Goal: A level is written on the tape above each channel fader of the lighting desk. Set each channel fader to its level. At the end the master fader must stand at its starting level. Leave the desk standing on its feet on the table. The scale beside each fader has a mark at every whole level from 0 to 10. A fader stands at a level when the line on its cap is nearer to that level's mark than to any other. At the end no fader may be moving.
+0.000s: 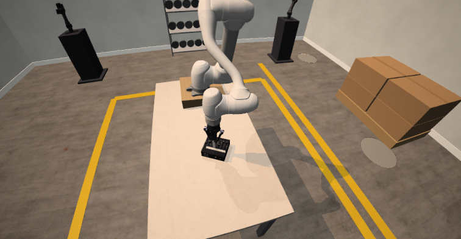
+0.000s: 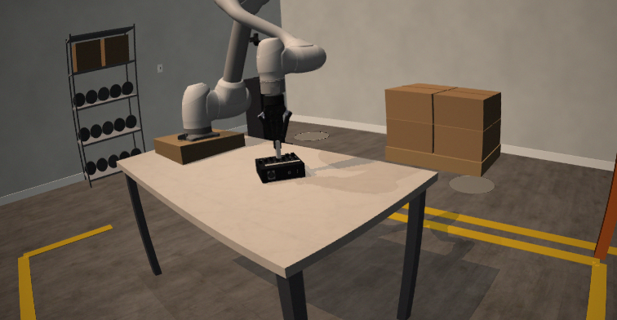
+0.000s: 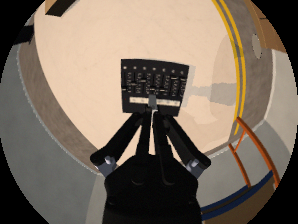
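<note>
The black lighting desk point(image 1: 214, 152) point(image 2: 280, 171) point(image 3: 133, 70) stands flat on the table point(image 1: 193, 188) point(image 2: 259, 214) near its middle. Its top carries a row of several faders with a pale tape strip point(image 1: 211, 148) point(image 3: 174, 100) along one side. The tape's writing and the cap lines are too small to read. My gripper point(image 1: 213, 142) point(image 2: 277, 155) point(image 3: 151, 100) is shut, with nothing between the fingers. It points straight down and its closed tips sit on the desk's top, among the faders beside the tape strip.
The arm's wooden base block point(image 1: 190, 100) point(image 2: 196, 144) stands at the table's far end. Stacked cardboard boxes point(image 1: 396, 95) point(image 2: 444, 125), a shelf rack point(image 1: 183, 21) point(image 2: 105, 97) and two black camera pedestals point(image 1: 82, 55) point(image 1: 283, 38) stand on the floor, away from the table.
</note>
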Action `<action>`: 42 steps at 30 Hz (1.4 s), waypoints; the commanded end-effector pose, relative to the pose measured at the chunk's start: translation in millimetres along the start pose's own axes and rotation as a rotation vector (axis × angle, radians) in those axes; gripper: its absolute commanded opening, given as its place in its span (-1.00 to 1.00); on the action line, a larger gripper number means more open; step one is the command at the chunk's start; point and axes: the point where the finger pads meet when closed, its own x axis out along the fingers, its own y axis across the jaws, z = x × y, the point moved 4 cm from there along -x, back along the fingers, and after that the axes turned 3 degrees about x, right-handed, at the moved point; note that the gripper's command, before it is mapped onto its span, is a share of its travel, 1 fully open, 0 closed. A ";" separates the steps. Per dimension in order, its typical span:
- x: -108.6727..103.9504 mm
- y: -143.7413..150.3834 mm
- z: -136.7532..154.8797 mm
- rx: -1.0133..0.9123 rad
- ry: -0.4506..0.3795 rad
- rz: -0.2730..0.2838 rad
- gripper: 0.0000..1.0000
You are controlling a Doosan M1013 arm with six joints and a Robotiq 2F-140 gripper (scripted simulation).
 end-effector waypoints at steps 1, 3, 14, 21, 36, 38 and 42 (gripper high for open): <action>-0.1 0.0 0.0 0.000 0.000 0.000 -1.00; -0.1 0.0 0.0 0.000 0.000 0.000 -1.00; 4.4 0.0 0.0 0.000 0.000 0.000 -1.00; 8.1 0.0 0.0 0.000 0.000 0.000 -1.00; 11.9 0.0 0.0 0.000 0.000 0.000 -1.00; 11.9 0.0 0.0 0.000 0.000 0.000 -1.00; 11.9 0.0 0.0 0.000 0.000 0.000 -1.00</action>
